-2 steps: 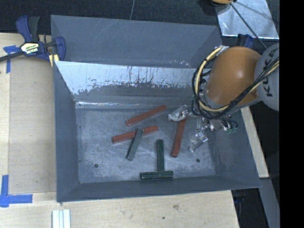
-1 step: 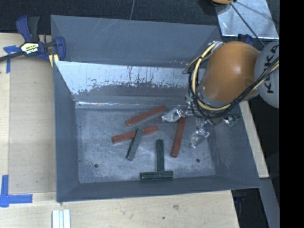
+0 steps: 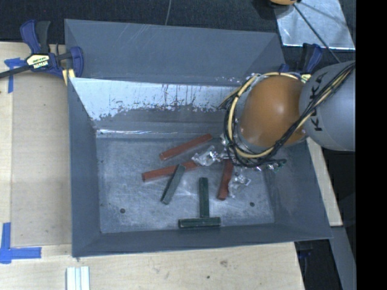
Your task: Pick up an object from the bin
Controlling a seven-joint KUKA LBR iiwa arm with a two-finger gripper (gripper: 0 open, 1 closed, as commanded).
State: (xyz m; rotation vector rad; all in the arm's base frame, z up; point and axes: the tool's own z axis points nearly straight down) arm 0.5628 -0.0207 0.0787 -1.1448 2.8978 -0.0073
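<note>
Claw (image 3: 228, 167) sits low in the bin (image 3: 121, 201); released or clenched, I cannot tell under the orange cover (image 3: 272, 110). Left of it lies a brown bar (image 3: 162, 173), nearer a dark green bar (image 3: 204, 198). Just beside it is a short brown stick (image 3: 224, 185), the likely pick.

grey metal bin (image 3: 84, 180), arm's orange cover (image 3: 272, 110) at right, gripper (image 3: 228, 165) low over a short reddish bar (image 3: 224, 185), long reddish bar (image 3: 186, 147) and second reddish bar (image 3: 158, 174) to the left, tilted dark green bar (image 3: 171, 185) beside them, upright green bar (image 3: 204, 198) meeting a flat green bar (image 3: 199, 223) near the front wall
</note>
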